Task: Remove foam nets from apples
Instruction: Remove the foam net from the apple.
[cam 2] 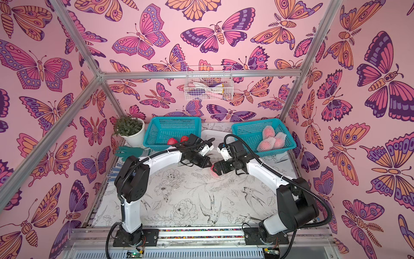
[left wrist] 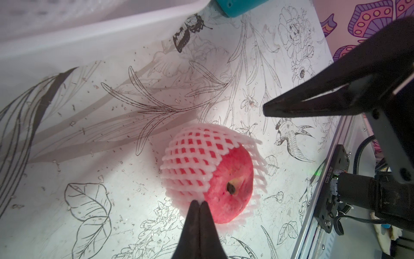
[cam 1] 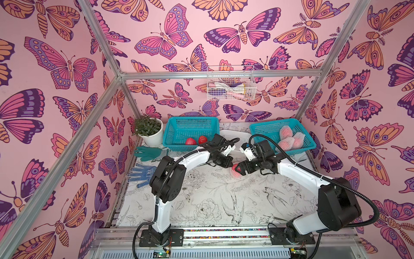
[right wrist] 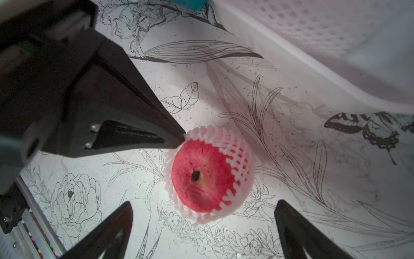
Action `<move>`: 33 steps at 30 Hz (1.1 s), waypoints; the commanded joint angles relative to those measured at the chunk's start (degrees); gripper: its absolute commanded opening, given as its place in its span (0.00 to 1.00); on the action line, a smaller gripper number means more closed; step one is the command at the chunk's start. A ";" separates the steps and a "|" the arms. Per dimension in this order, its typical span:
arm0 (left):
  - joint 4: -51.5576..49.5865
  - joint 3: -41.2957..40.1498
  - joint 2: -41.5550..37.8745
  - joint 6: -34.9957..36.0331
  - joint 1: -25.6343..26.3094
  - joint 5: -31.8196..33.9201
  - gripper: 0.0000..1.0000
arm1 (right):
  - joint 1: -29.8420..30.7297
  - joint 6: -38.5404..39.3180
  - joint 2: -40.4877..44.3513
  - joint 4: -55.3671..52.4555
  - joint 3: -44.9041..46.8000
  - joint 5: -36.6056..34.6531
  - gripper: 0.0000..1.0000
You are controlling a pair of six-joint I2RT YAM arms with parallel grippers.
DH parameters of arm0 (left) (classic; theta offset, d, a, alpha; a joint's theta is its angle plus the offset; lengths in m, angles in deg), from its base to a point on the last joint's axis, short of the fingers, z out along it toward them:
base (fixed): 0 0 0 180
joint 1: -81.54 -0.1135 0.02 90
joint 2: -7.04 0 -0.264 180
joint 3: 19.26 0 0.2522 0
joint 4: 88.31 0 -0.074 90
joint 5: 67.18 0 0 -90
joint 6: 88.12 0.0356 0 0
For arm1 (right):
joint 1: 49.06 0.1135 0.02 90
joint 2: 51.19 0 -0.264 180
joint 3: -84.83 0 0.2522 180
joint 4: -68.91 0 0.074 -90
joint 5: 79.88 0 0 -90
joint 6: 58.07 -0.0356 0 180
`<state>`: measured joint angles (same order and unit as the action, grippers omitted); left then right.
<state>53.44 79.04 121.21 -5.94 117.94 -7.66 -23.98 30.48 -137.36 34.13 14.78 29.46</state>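
Observation:
One apple (left wrist: 228, 188) lies on the mat between the two arms, its stem end bare and a foam net (left wrist: 190, 157) over its other half. My left gripper (left wrist: 200, 203) is shut, pinching the net's rim. My right gripper (right wrist: 203, 207) is open, its fingers spread wide just short of the apple (right wrist: 201, 179), touching nothing. In both top views the two grippers (cam 1: 229, 164) (cam 1: 240, 170) meet over this apple (cam 1: 234, 172). Several netted apples (cam 1: 289, 139) lie in the right teal basket (cam 1: 264, 131). Two bare apples (cam 1: 190, 141) sit in the left teal basket (cam 1: 179, 125).
A white tub (cam 1: 235, 134) stands between the baskets, right behind the grippers. A potted plant (cam 1: 150, 130) is at the back left, with a teal glove (cam 1: 146, 152) and a blue glove (cam 1: 141, 175) lying in front of it. A wire basket (cam 1: 230, 85) hangs on the back wall.

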 commanded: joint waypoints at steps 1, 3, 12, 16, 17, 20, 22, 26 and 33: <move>-1.17 1.10 -0.46 -0.62 0.16 -1.36 0.00 | 1.57 2.36 -2.19 0.27 -1.44 -0.85 0.99; -1.17 1.25 -0.44 -0.74 0.23 -1.38 0.00 | 2.39 2.93 -3.41 -1.31 -2.64 -2.64 0.99; -1.69 0.90 0.00 -1.06 -0.03 -1.29 0.00 | 3.47 2.37 -3.05 1.46 -0.15 -6.46 0.99; -1.65 1.70 0.35 -1.77 -0.26 -1.96 0.00 | 4.90 3.53 -5.54 -0.13 -1.54 -8.61 1.00; -1.67 2.02 0.65 -1.92 -0.28 -2.15 0.00 | 5.41 3.94 -5.95 -0.80 -2.15 -9.75 1.00; -1.65 2.57 0.96 -1.94 -0.25 -2.43 0.00 | 5.86 3.63 -6.49 -1.04 -2.99 -10.71 0.98; -1.67 2.57 0.83 -1.95 -0.28 -2.39 0.00 | 5.86 2.96 -6.51 -0.21 -2.68 -11.89 0.97; -1.68 2.39 0.70 -2.12 -0.23 -2.41 0.00 | 5.92 2.50 -7.66 -0.88 -3.21 -14.40 0.92; -1.68 1.74 0.88 -2.26 -0.28 -2.32 0.00 | 5.92 1.66 -6.69 -0.12 -2.95 -13.99 0.77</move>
<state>52.45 80.74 121.29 -7.71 117.92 -9.12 -18.23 32.97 -144.61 34.42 13.35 16.30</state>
